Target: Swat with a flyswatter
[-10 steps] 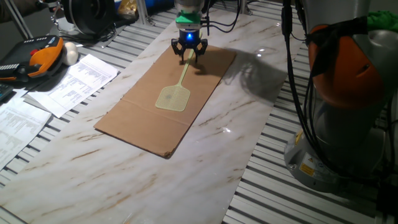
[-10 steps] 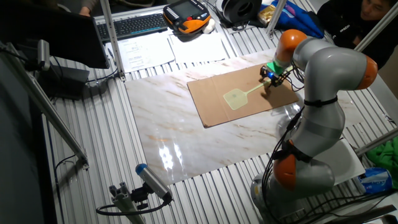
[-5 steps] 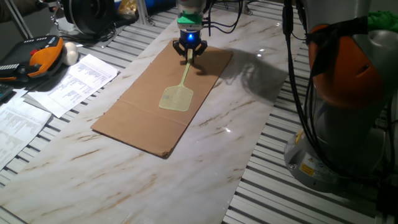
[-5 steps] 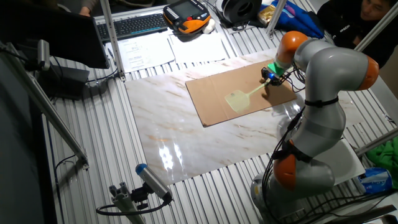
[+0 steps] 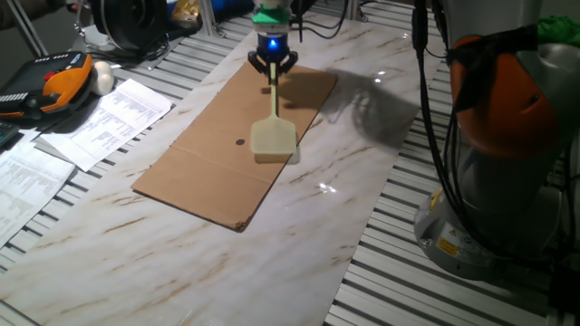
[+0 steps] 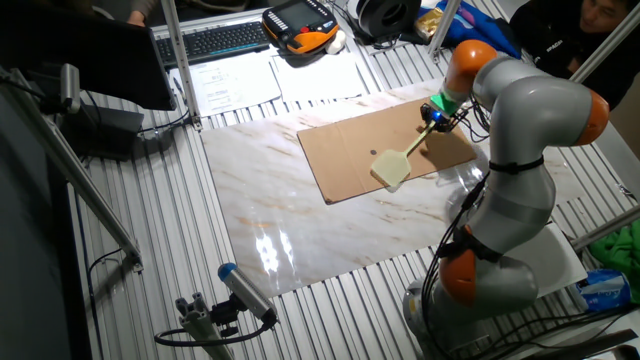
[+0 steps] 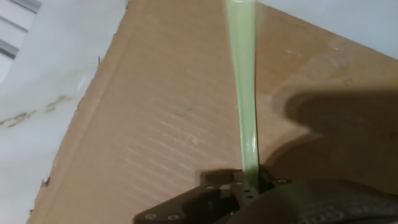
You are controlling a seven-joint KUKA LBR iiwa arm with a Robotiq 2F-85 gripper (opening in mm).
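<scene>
From one fixed view I see the jaws (image 5: 273, 69) clamped on the handle end of the swatter (image 5: 274, 136), whose square mesh head hangs tilted over the cardboard (image 5: 208, 163) near its right edge, with a small dark spot (image 5: 239, 141) on the sheet to its left. The other fixed view shows what that one hides: the head (image 6: 391, 171) sits over the cardboard's bench-side edge, with bare marble bench (image 6: 270, 200) open beyond. In the hand view I see only the thin glossy handle (image 7: 244, 87) running up from the jaws over corrugated cardboard.
</scene>
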